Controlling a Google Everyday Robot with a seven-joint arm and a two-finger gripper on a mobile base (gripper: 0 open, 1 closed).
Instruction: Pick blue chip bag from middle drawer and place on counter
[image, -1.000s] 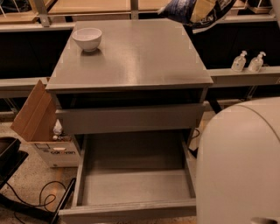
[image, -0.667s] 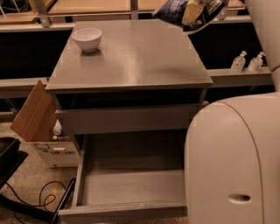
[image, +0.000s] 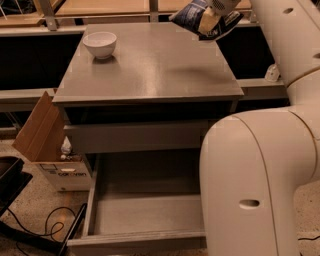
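Gripper: the gripper, at 1 o'clock in the frame, is clamped on the blue chip bag.
Bag: hangs over the far right corner of the counter (apparently not touching the slab).
Bowl: a white bowl stands at 11 o'clock on the counter.
Drawer: the middle drawer is pulled out at 6 o'clock, its right side hidden by the white arm.
Box: a cardboard box sits at 9 o'clock beside the cabinet.

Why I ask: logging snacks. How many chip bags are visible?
1: the blue chip bag, in the tool above the counter, far right corner. The arm may hide others.
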